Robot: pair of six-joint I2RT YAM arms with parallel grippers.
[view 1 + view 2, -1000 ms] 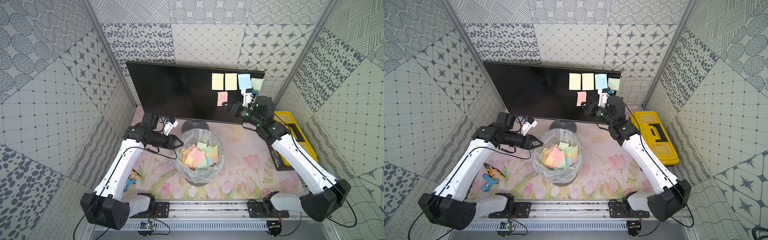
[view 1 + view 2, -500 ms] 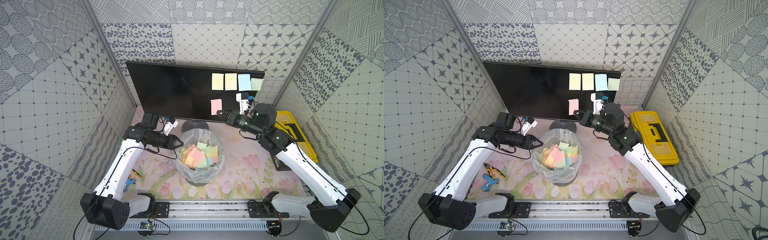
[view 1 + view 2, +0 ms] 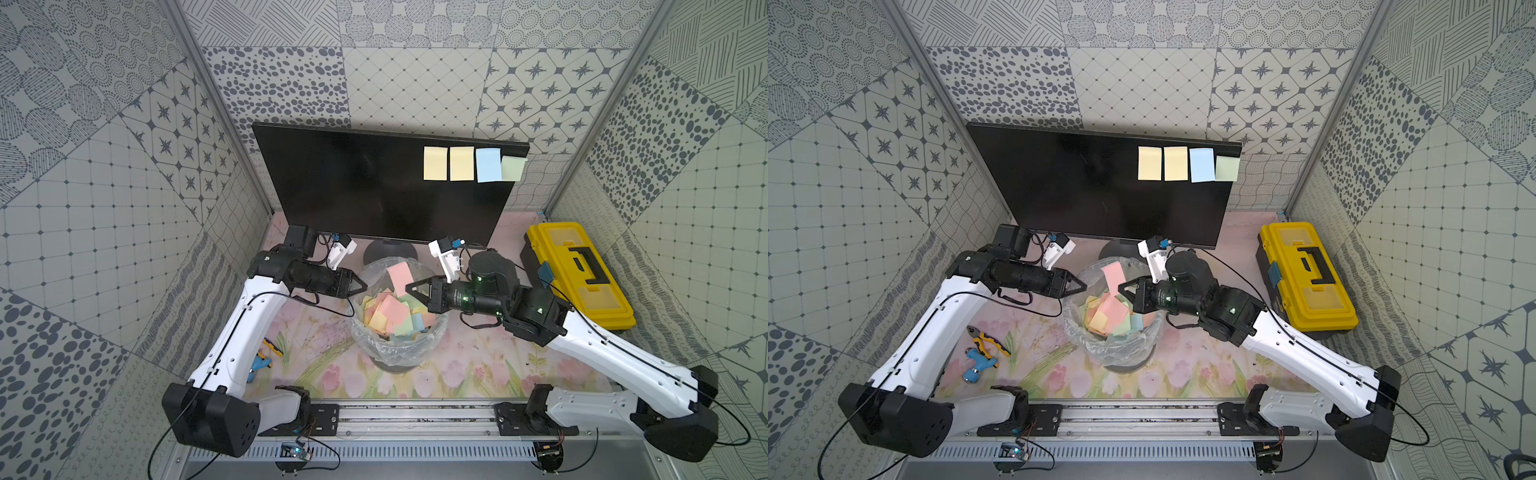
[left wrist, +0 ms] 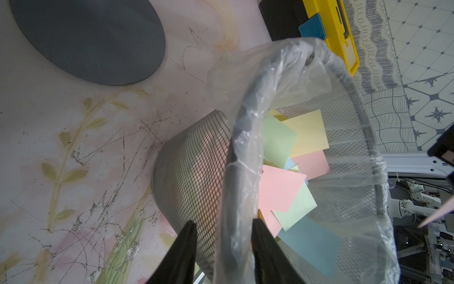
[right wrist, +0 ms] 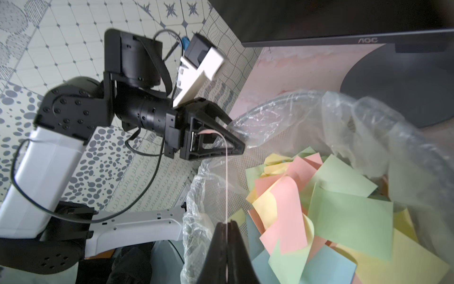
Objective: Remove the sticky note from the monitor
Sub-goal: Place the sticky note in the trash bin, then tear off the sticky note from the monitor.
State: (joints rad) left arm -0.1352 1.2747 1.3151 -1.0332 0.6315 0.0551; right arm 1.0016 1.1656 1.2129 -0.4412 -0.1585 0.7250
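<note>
Right pincer (image 3: pixel 409 286) is closed flat on one edge of the pink note (image 3: pixel 400 276) and holds it upright over the bin (image 3: pixel 395 353), well clear of the monitor (image 3: pixel 353 187). In the right wrist view the sheet appears edge-on, as a thin line rising from between the shut fingers (image 5: pixel 216 246). Left pincer (image 3: pixel 363 286) is clamped on the bin's rim on its own side, with one finger (image 4: pixel 181 246) outside the mesh wall and the other inside the clear liner (image 4: pixel 319 73). A loose heap (image 3: pixel 390 311) of pink, yellow, green and blue notes fills the bin. At the back of the floral surface (image 3: pixel 478 365) stands the monitor, its screen dark and its round base (image 4: pixel 91 37) just behind the bin. Four notes sit in a row at the screen's upper corner on the right arm's side: two yellow notes (image 3: pixel 435 163), a blue note (image 3: pixel 488 165) and a green note (image 3: pixel 514 168), the last reaching the bezel edge. The yellow toolbox (image 3: pixel 577 274) lies beside the right arm. Pliers (image 3: pixel 988 340) and a blue toy drill (image 3: pixel 978 365) lie beside the left arm.
</note>
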